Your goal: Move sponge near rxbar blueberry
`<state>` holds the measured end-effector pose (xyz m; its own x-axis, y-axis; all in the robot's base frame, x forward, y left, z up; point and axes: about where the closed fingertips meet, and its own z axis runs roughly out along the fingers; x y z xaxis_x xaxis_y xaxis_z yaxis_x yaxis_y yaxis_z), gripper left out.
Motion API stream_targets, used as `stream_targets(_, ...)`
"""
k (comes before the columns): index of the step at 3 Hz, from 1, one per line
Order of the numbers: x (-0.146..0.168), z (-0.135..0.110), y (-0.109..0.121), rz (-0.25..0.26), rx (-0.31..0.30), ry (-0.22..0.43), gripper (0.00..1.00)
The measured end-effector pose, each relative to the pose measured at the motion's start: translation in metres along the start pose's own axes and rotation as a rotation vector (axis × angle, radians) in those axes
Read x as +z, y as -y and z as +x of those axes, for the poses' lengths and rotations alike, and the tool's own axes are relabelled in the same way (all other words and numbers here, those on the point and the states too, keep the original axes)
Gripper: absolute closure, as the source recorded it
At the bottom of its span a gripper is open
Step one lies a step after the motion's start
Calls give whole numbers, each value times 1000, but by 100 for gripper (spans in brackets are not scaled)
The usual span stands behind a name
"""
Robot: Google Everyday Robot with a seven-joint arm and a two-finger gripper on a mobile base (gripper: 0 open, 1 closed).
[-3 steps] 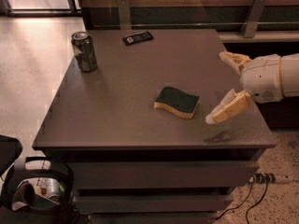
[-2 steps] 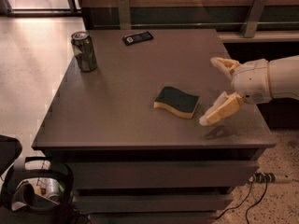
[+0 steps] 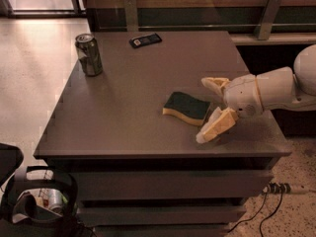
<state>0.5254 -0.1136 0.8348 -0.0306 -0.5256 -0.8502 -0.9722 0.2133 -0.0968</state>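
The sponge point(image 3: 186, 107), dark green on top with a yellow foam body, lies flat on the dark table point(image 3: 123, 112) right of its middle. My gripper point(image 3: 207, 110) comes in from the right, open, with one pale finger point(image 3: 215, 84) behind the sponge's right end and the other point(image 3: 215, 126) in front of it, straddling that end. The rxbar blueberry point(image 3: 145, 40), a flat dark wrapper with a pale label, lies near the table's far edge, well away from the sponge.
An upright greenish metal can point(image 3: 89, 55) stands at the table's far left. A wall rail with metal brackets point(image 3: 131, 13) runs behind the table. Drawers sit below the tabletop, a bag point(image 3: 39, 201) lies on the floor at left, and cables point(image 3: 276, 189) at right.
My gripper has moved left toward the sponge, so its open fingers now straddle the sponge's right end. The sponge, bar and can have not moved.
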Motion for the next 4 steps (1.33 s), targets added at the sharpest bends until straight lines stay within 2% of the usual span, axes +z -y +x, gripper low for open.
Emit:
stream_targets(1, 17, 6, -2, -42, 19, 9, 0)
stream_targets(2, 18, 4, -2, -44, 17, 9, 17)
stream_targets(3, 20, 3, -3, -48, 14, 10, 47)
stream_targets(4, 21, 2, -4, -52, 13, 10, 72)
